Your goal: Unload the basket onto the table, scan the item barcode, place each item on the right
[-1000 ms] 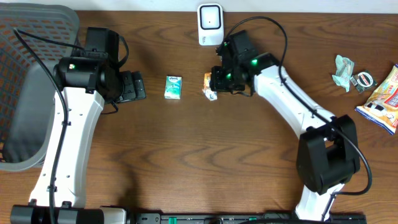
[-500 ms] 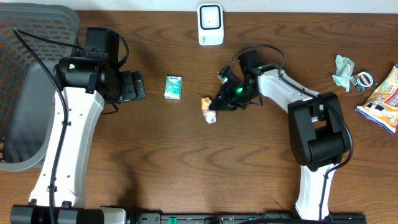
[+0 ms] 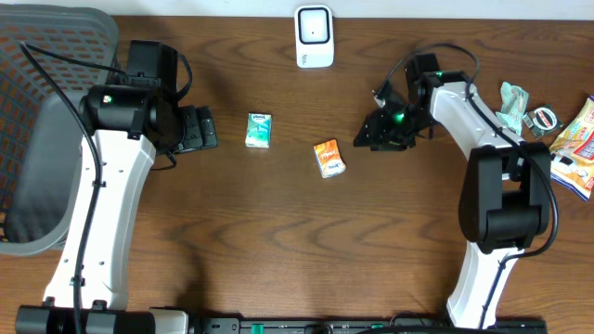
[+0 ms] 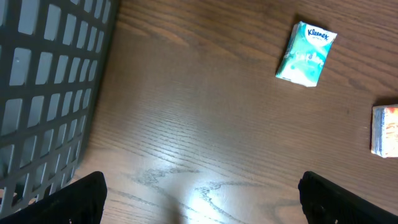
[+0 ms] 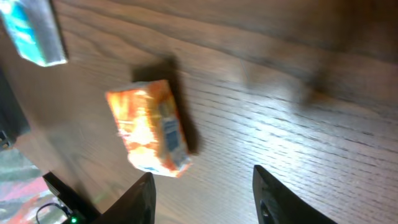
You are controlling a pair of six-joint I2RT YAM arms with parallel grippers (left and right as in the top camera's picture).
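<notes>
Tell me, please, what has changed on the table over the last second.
The right gripper let go of the orange packet, now lying on the table, and withdrew to the robot's right. The left gripper, Kleenex pack and scanner stayed put.

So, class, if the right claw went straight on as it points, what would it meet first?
Likely the orange packet just ahead of the right claw, slightly to one side; depth is unclear.

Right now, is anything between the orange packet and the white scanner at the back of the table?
Nothing visible. Only bare table lies between the orange packet and the scanner; the tissue pack sits left of that line, the open right gripper right of it.
</notes>
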